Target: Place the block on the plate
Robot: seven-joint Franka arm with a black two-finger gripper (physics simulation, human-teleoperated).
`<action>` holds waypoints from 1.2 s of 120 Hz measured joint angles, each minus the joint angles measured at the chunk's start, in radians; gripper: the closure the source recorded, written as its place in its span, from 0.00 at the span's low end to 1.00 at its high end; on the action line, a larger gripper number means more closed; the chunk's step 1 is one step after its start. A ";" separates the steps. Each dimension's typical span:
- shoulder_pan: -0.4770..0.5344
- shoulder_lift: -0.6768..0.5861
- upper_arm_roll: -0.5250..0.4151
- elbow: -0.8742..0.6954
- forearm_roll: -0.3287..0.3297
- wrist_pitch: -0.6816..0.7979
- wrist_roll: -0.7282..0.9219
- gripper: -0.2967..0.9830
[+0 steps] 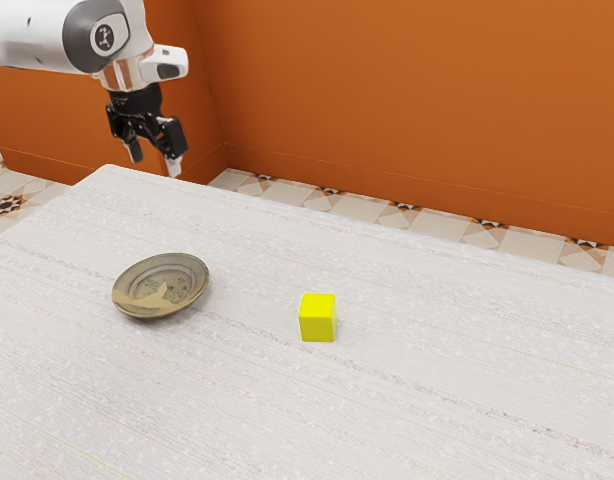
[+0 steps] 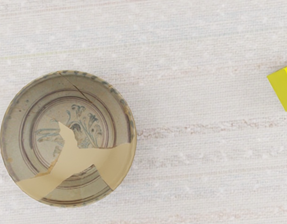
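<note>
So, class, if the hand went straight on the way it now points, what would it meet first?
Most likely the table: the hand points down towards it. Depth is hard to judge, so where it would land is unclear, and the plate can't quite be ruled out.

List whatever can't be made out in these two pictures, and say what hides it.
Block: rear faces, hidden by its front in the exterior view; part of it is cut off by the wrist view's edge.
Plate: underside, hidden by its own dish in both views.
Arm: base, cut off by the exterior view's left edge.
</note>
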 joint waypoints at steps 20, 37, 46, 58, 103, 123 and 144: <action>-0.001 0.000 0.000 0.001 0.000 0.001 0.007 0.23; -0.006 0.000 0.002 -0.010 -0.005 0.002 0.010 0.23; -0.022 0.000 0.001 -0.052 -0.013 0.003 0.010 0.23; -0.094 0.013 -0.001 -0.067 -0.020 0.006 -0.008 0.23; -0.309 0.103 -0.002 -0.048 -0.075 0.034 -0.192 0.23; -0.343 0.143 0.000 -0.054 -0.092 0.117 -0.297 0.23; -0.346 0.219 0.006 -0.052 -0.093 0.205 -0.400 0.23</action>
